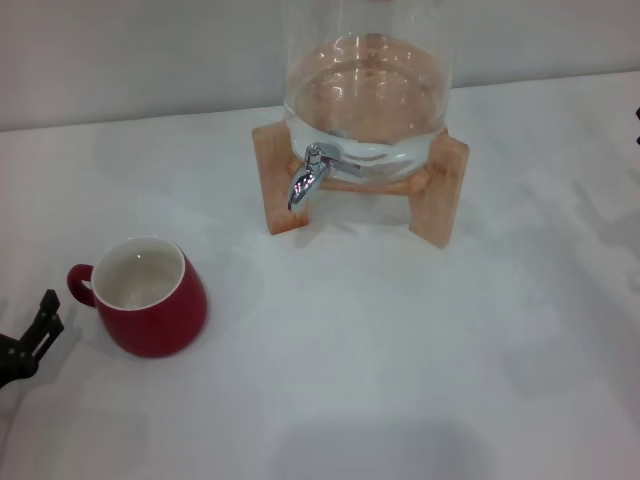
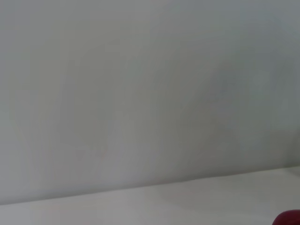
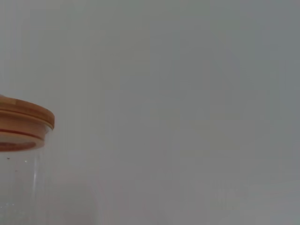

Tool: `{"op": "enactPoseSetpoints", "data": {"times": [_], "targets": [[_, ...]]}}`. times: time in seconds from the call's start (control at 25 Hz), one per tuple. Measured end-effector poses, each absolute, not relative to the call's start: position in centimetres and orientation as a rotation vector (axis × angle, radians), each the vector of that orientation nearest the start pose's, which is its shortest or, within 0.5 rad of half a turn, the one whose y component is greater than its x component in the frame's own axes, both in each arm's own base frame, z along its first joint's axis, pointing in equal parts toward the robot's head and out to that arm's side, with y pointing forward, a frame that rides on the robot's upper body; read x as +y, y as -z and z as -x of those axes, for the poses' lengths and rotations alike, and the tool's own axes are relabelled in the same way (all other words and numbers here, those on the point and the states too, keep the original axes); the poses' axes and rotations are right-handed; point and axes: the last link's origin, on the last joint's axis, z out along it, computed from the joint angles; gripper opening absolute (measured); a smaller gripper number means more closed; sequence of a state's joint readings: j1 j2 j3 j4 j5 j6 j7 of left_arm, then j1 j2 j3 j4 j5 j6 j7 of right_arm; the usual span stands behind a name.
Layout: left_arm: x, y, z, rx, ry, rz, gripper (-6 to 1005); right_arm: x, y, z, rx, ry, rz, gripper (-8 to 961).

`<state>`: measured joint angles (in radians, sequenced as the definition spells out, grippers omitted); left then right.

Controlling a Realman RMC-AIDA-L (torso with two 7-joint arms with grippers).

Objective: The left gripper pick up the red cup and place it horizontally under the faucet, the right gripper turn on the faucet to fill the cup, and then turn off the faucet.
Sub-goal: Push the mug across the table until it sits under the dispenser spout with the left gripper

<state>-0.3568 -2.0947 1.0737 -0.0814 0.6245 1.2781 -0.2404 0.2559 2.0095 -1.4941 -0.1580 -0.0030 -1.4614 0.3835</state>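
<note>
The red cup [image 1: 150,295] stands upright on the white table at the left, white inside showing and its loop handle toward my left gripper [image 1: 44,308]. That black claw sits low at the far left edge, a short gap from the handle and touching nothing. The chrome faucet [image 1: 308,178] points down from the front of the glass dispenser [image 1: 365,90], well behind and to the right of the cup. Only a dark sliver of my right gripper [image 1: 637,125] shows at the right edge. The left wrist view catches just a corner of the red cup [image 2: 288,219].
The dispenser rests on a wooden stand [image 1: 440,190] at the back centre and holds a little water. Its wooden lid [image 3: 23,119] shows in the right wrist view. A plain wall rises behind the white table [image 1: 400,350].
</note>
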Motion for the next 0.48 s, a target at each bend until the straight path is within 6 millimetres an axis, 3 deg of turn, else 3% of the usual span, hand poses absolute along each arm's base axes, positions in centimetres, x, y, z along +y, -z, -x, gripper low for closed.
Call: {"op": "enactPoseSetpoints", "data": {"times": [0.48], "targets": [[26.41, 4.3, 36.43, -0.592, 0.568, 1.839, 876, 27.69, -5.67, -35.91, 0.418, -0.876, 1.501, 871]]}}
